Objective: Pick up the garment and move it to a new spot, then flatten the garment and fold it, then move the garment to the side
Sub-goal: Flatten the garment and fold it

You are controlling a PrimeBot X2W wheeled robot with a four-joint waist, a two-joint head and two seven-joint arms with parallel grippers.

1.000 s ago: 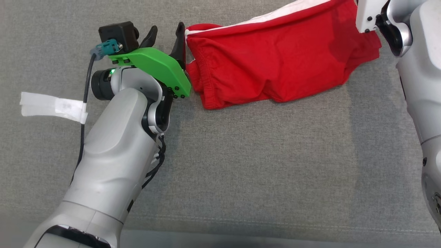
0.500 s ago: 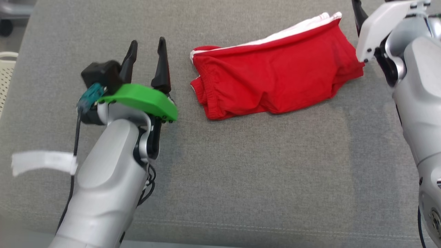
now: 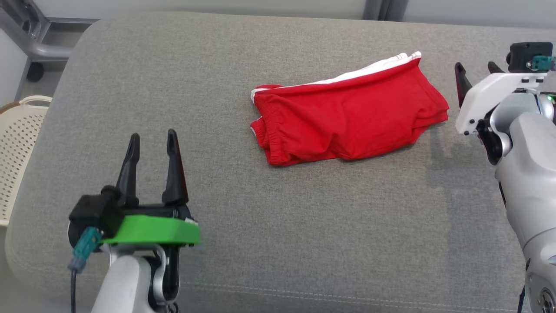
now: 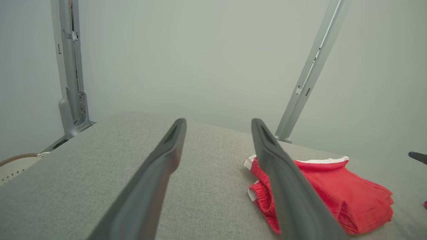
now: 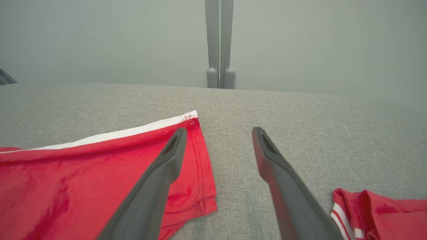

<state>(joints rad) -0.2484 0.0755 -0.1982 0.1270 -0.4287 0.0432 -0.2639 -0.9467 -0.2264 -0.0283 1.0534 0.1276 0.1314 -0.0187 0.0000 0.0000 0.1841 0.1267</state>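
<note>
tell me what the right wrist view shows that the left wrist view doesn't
Right wrist view: the red shorts' hem end, a striped red cloth at lower right, twin upright posts. Left wrist view: the shorts' elastic waistband end, a cream basket, a slanted bar; a red speck at its right edge is too small to tell. Shared: the shorts lying on the grey cushion, with the right gripper and the left gripper each open and empty.

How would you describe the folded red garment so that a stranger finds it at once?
Start at the wide grey cushion before the robot. Near its middle, between the left claw and the right claw, lies a folded red garment. A white band runs along its far edge; the other red piece, near the right claw, shows thin stripes.
</note>
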